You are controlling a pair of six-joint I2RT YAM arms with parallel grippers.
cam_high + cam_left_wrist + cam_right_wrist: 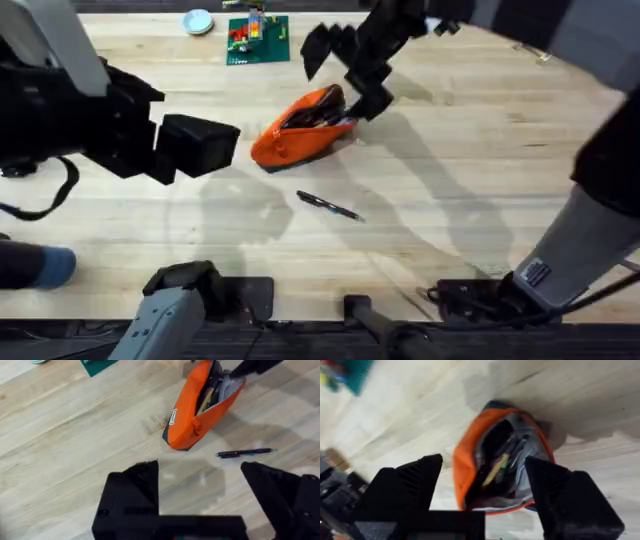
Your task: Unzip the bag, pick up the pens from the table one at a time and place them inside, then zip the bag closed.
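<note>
Starting at the left of the overhead view, the left gripper (200, 145) is seen raised above the table (480, 180), its fingers spread wide with nothing between them; in the left wrist view the two dark fingers (132, 492) stand well apart over bare wood. Just to its right, the bag (300, 128) is found lying at the middle of the table, tilted on its side, with the zipper undone and the mouth gaping. Dark slim items and a yellowish one are noted inside the opening in the right wrist view, though what each is cannot be told. One of the pens (330, 206) is recorded lying flat on the wood nearer the arm bases than the bag, apart from it and touched by neither gripper. Further right, the right gripper (345, 70) is observed above the far end of the bag, its fingers (560, 495) held wide open on either side of the open mouth, with nothing gripped. A green board (258, 40) and a small round dish (198, 21) are noted at the far edge
</note>
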